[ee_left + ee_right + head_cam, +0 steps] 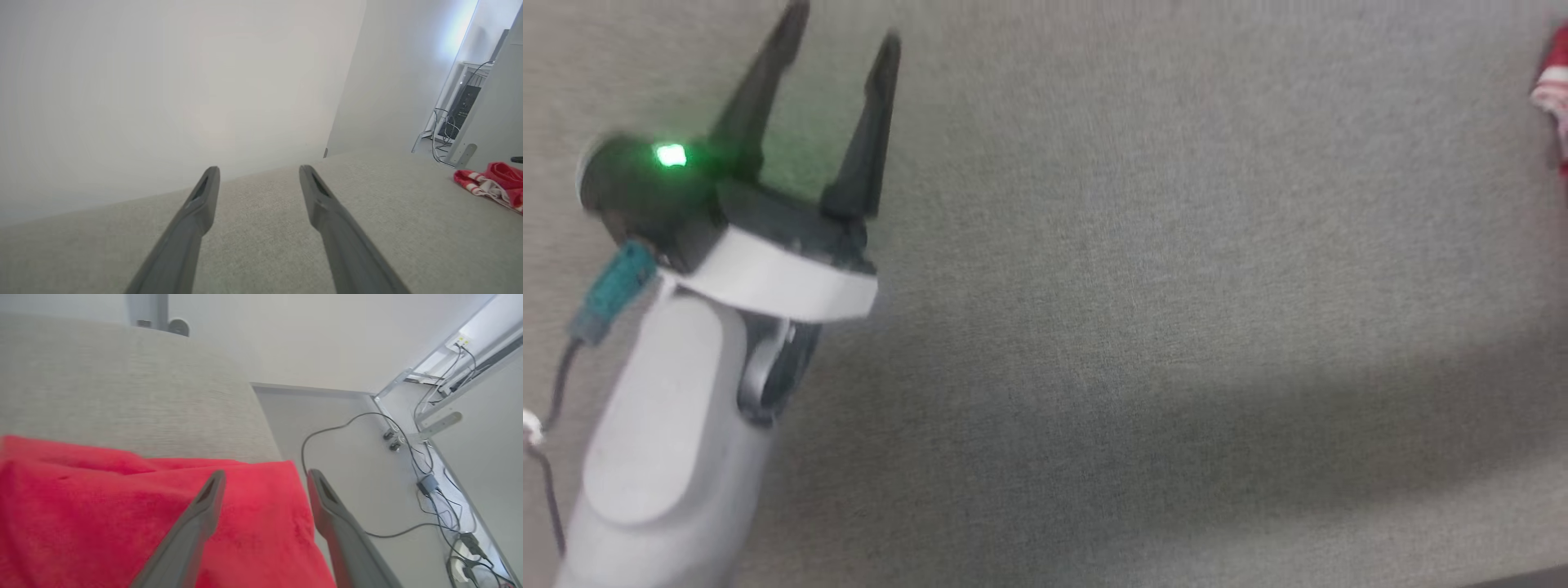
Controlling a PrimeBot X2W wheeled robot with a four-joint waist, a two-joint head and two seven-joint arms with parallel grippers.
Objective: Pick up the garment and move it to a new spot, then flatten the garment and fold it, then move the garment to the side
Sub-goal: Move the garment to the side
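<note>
Head view: the left pincer (843, 33) is at the upper left over the grey cloth-covered bench (1135, 286). Its two dark fingers are spread and empty and point up the view, leaning a little right. A green light (671, 155) glows on its wrist. The garment (1553, 98) is a red and white sliver at the far right edge, well apart from this pincer. Too little of it shows to tell how it lies.

Left wrist view: the left pincer (259, 169) is spread above bare bench (265, 245), facing a pale wall (163, 81). The garment (496, 181) lies bunched on the bench at the right edge. Its white red-striped trim is toward the middle, and its length runs off to the right.

Right wrist view: the right pincer (266, 473) is spread and pinching nothing, just above the garment (102, 506). The red cloth stretches across the view from the left edge to the bench's (122, 384) edge, where it ends under the pincer's right finger. Beyond is the floor (359, 465) with cables (429, 486).
</note>
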